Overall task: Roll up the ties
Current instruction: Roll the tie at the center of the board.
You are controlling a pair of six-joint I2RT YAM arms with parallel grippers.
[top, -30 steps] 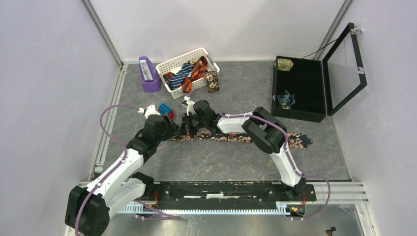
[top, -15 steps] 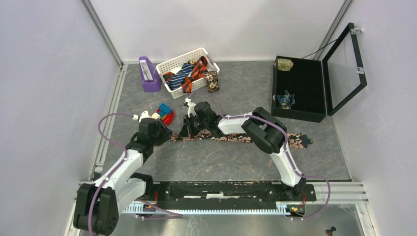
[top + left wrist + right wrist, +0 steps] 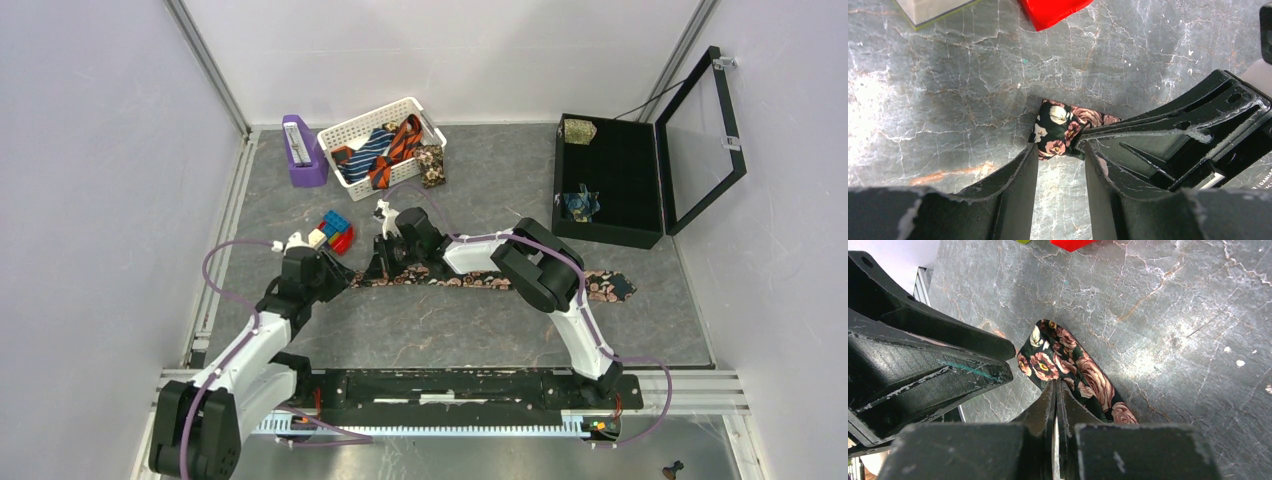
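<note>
Grey marbled tabletop [image 3: 450,330], dark pink-floral fabric necktie [image 3: 1068,360] stretched flat across it.
Left gripper [image 3: 1060,152] stands with jaws apart just short of the necktie's narrow tip; right gripper [image 3: 1055,386], beyond, is pinched closed on that tip.

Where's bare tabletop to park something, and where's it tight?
Free: the strip between the floral tie and the base rail; the back patch between the basket and the black case. Crowded: the tie end by the toy blocks, where the left gripper and right gripper meet.
</note>
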